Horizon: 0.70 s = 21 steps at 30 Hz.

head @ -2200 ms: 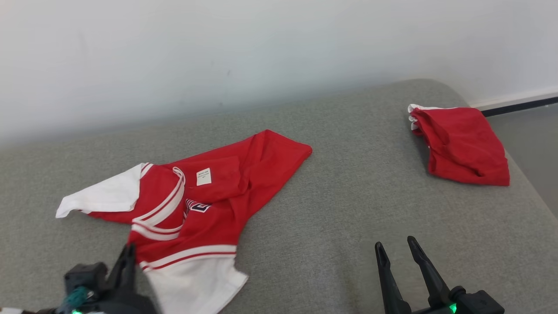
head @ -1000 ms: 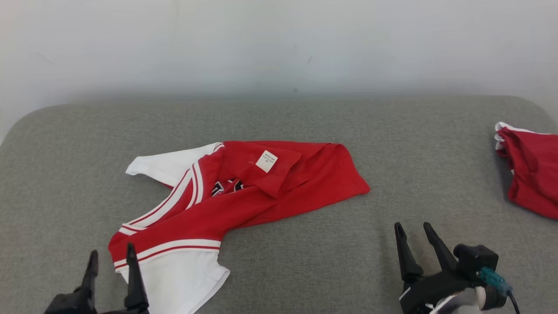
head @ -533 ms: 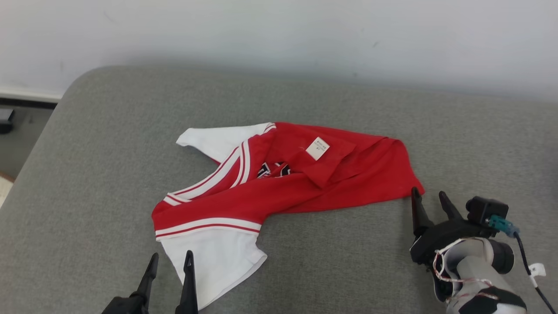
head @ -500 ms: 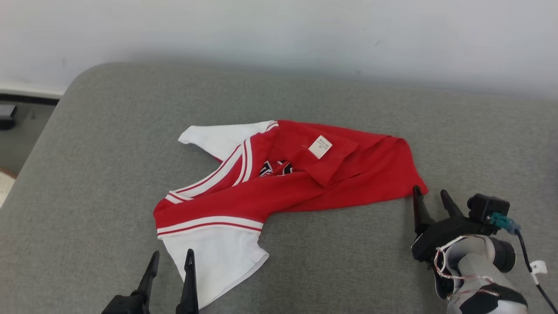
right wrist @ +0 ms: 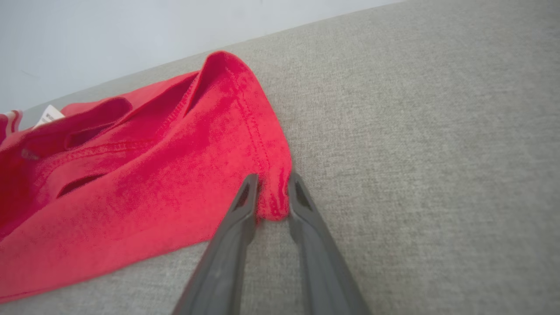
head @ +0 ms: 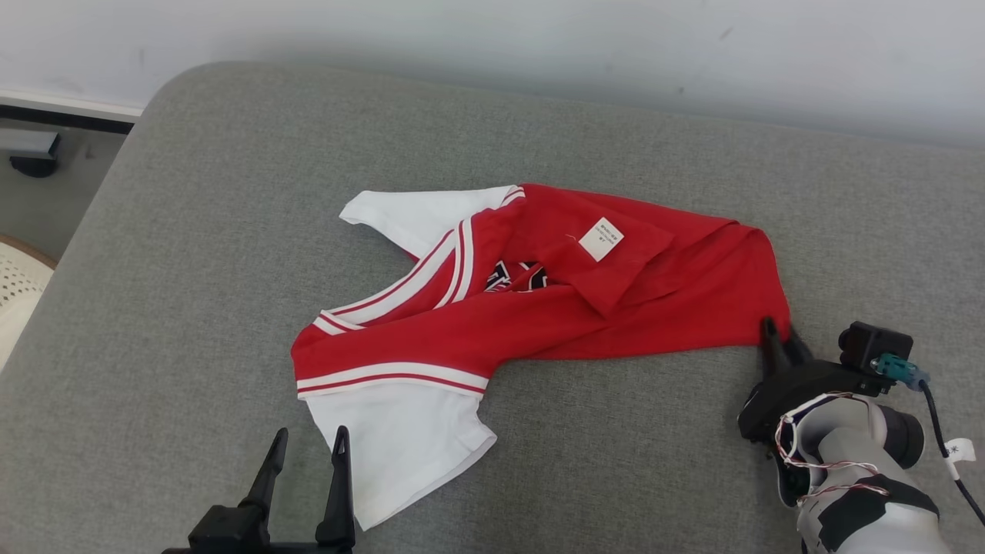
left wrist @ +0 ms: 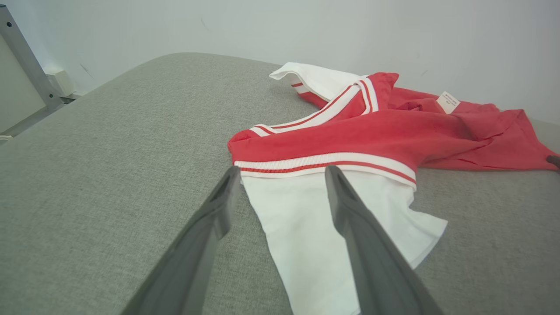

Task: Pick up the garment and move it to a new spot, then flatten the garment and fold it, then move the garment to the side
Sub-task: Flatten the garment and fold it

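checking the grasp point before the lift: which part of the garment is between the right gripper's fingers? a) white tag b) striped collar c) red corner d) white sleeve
c: the right wrist view shows the right gripper with a finger on either side of a red corner of the garment, the fabric pinched between them.

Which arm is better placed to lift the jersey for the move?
Right. The right gripper has the red hem corner of the jersey between its fingers, pinched on both sides. The left gripper hangs open by the white sleeve, gripping nothing.
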Available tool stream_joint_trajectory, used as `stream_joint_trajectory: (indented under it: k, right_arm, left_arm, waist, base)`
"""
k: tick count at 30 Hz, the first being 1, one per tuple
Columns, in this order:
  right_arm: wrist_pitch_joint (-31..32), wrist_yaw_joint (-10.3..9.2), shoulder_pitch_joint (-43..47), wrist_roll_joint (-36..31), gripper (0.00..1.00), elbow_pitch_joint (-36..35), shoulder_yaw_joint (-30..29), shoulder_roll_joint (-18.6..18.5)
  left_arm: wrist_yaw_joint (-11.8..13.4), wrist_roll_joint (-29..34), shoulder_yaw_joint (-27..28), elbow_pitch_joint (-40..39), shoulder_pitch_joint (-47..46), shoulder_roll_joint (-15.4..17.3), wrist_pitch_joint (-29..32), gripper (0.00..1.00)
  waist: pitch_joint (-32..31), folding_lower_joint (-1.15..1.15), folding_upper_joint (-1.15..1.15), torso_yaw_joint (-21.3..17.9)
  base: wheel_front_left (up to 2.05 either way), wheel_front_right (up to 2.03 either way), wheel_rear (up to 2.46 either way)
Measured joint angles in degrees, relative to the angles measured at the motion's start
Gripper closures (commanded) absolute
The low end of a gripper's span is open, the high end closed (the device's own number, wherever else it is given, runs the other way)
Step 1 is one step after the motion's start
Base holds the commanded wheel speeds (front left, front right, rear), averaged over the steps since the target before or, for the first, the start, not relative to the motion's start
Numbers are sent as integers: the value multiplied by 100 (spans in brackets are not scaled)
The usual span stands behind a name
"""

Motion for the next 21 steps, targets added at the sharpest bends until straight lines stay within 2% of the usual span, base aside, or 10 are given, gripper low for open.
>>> stream_joint_trajectory:
  k: [7, 21]
  right_arm:
    - [20, 0, 232, -55, 100, -347, 7, -36]
    - [21, 0, 1073, -90, 100, -1209, -172, -538]
  left_arm:
    - [-97, 116, 191, 90, 40, -126, -1, 0]
    - [-293, 250, 257, 390, 180, -193, -1, 0]
  waist:
    - [-67, 0, 0, -182]
    - [-267, 0, 0, -812]
  base:
    - [0, 0, 0]
    - [0, 0, 0]
